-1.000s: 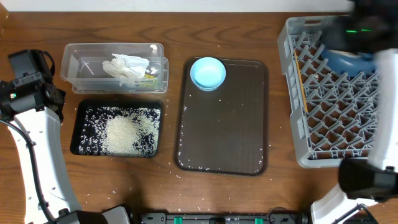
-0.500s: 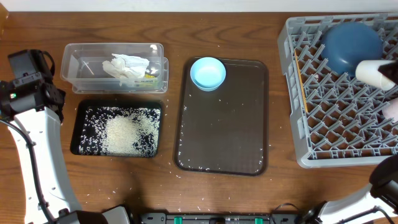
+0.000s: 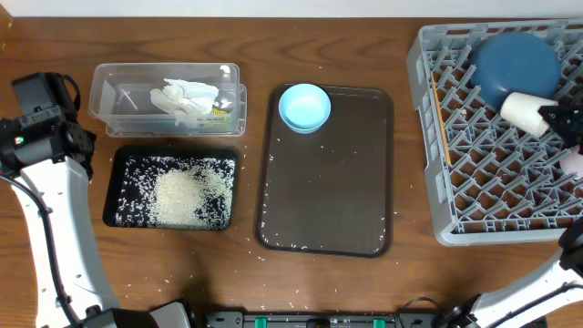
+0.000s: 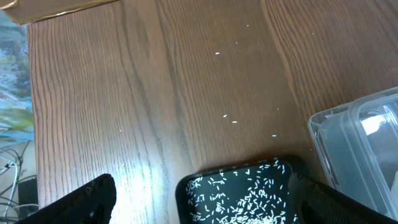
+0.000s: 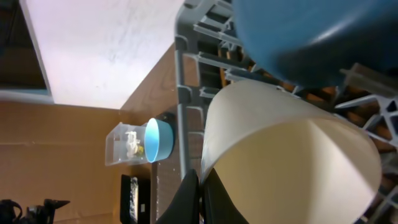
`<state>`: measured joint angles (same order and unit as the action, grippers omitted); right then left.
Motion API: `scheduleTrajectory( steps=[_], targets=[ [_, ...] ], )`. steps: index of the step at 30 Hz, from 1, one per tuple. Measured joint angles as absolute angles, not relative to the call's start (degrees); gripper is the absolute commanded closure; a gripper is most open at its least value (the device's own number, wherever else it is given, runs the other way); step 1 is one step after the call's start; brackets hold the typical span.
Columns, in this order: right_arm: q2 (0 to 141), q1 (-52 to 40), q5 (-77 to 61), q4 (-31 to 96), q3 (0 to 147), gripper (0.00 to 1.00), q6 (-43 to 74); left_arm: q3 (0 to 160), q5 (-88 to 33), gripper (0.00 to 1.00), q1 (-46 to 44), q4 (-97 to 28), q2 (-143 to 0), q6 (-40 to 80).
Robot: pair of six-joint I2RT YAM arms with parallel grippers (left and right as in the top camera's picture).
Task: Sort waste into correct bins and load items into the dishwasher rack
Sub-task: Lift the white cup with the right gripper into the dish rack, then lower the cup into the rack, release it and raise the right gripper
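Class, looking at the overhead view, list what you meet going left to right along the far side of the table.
In order: clear plastic tub → light-blue bowl → dark-blue dish, which sits in the dishwasher rack. The cream cup overlaps the dish, so it is left out.

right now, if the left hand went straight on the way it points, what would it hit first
Most likely the black tray of rice, which lies between the open fingers of the left hand. Depth is unclear, so it could touch bare table first.
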<state>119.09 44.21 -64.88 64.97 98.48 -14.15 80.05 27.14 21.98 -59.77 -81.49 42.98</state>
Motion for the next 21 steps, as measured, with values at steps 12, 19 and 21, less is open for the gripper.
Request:
scheduleTrajectory(
  steps=[12,19,21],
  targets=[
    [121.38,43.92,-70.72,58.41,98.45,0.94,-13.65,80.05,27.14,0.09,21.98,-59.77,-81.49,42.98],
    [121.23,42.85,-63.20,58.48,98.70,0.98,-6.76,80.05,27.14,0.09,21.98,-59.77,-81.49,43.00],
    [120.88,42.76,-61.39,59.48,99.11,0.98,-5.76,80.05,27.14,0.09,21.98,-59.77,-81.49,43.00]
  ],
)
